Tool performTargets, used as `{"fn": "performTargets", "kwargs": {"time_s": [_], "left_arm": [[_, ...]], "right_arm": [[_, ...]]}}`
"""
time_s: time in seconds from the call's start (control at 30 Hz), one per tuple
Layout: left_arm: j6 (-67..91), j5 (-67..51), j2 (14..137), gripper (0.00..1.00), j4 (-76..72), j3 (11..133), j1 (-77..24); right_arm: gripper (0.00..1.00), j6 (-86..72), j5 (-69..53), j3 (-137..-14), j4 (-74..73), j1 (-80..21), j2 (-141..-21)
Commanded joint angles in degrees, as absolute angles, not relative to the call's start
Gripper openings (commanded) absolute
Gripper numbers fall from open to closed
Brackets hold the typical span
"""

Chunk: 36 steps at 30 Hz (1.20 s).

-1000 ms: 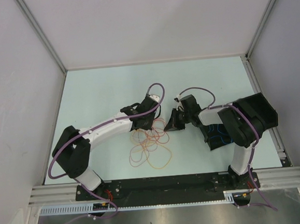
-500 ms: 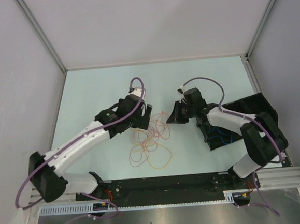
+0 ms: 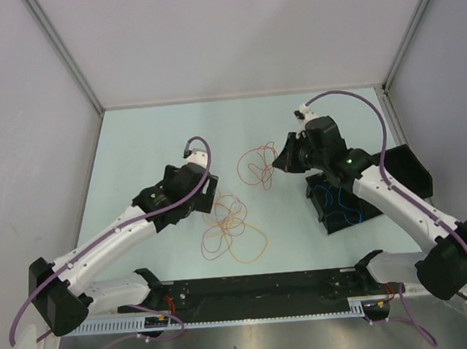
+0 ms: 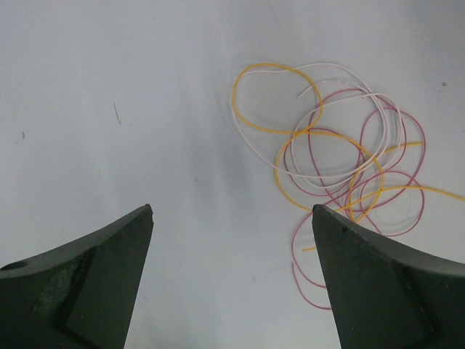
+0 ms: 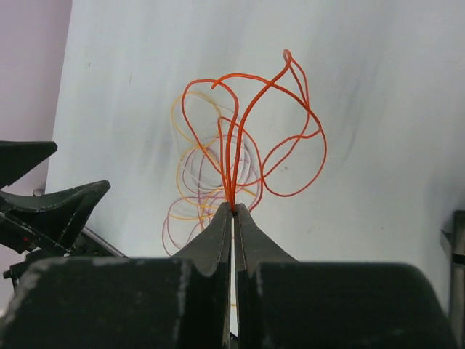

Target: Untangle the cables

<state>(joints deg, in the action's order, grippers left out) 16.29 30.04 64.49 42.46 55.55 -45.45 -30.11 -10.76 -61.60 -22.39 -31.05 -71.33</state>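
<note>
My right gripper (image 5: 232, 208) (image 3: 282, 156) is shut on an orange-red cable (image 5: 256, 120) (image 3: 256, 165), whose loops hang free above the table, apart from the heap. The other cables (image 3: 233, 225) (image 4: 336, 161), in yellow-orange, pale pink and dark pink, lie tangled on the table in the near middle. Just left of that heap, my left gripper (image 4: 232, 211) (image 3: 208, 196) hovers open over bare table with nothing between its fingers. The right wrist view shows the heap (image 5: 195, 185) blurred below the lifted cable.
A black bin (image 3: 328, 225) stands at the right under the right arm, with a blue cable (image 3: 341, 208) inside. Grey walls with aluminium posts close off the left, back and right of the pale table (image 3: 158, 140). Thick purple hoses run along both arms.
My left gripper has opened and drawn back to the left of the heap. The right gripper has carried the orange-red cable up and away toward the back, clear of the other cables.
</note>
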Motion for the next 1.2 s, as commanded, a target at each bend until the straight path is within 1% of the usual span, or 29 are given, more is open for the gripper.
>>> {"fn": "performTargets", "kwargs": {"time_s": [0.0,0.07,0.27,0.4,0.53,0.6,0.67,0.7,0.87,0.9,1.03,1.17], "left_arm": [[15.12,32.34,63.81,0.96,41.40,55.90,-45.26],[15.12,32.52,63.98,0.95,41.48,55.55,-45.18],[14.77,31.82,63.55,0.95,40.96,54.93,-45.26],[14.68,30.94,63.46,0.95,40.69,54.84,-45.26],[14.41,30.59,63.37,0.95,40.69,54.76,-45.26],[14.15,30.24,63.11,0.95,40.43,54.67,-45.26],[13.89,29.36,62.76,0.94,40.08,54.49,-45.26],[13.54,29.09,62.75,0.94,39.82,54.41,-45.18],[13.01,27.60,63.28,0.94,39.20,54.40,-45.26],[13.01,27.42,63.46,0.94,39.11,54.32,-45.18],[13.01,27.33,63.55,0.93,38.94,54.23,-45.26],[13.10,27.33,63.90,0.93,38.76,54.05,-45.26]], "right_arm": [[0.00,-26.11,-3.79,-67.32,-30.22,-30.94,-67.16],[0.00,-25.32,-1.94,-69.07,-31.55,-30.15,-66.19],[0.00,-23.74,-1.67,-71.45,-35.50,-23.39,-62.76],[0.00,-23.20,-1.58,-71.54,-38.14,-17.15,-60.30],[0.00,-22.41,-2.11,-71.81,-40.51,-8.55,-57.84],[0.00,-22.24,-1.50,-71.98,-41.57,-6.17,-57.04],[0.00,-22.76,-0.01,-72.16,-42.45,-3.53,-56.17],[0.00,-22.94,3.57,-72.16,-43.06,-2.82,-55.90],[0.00,-24.87,13.17,-72.07,-44.56,-0.44,-53.62],[0.00,-24.96,15.27,-72.07,-44.39,1.82,-52.74],[0.00,-24.43,18.01,-72.07,-43.68,6.05,-51.33],[0.00,-23.82,16.88,-71.90,-43.42,12.12,-51.42]]}}
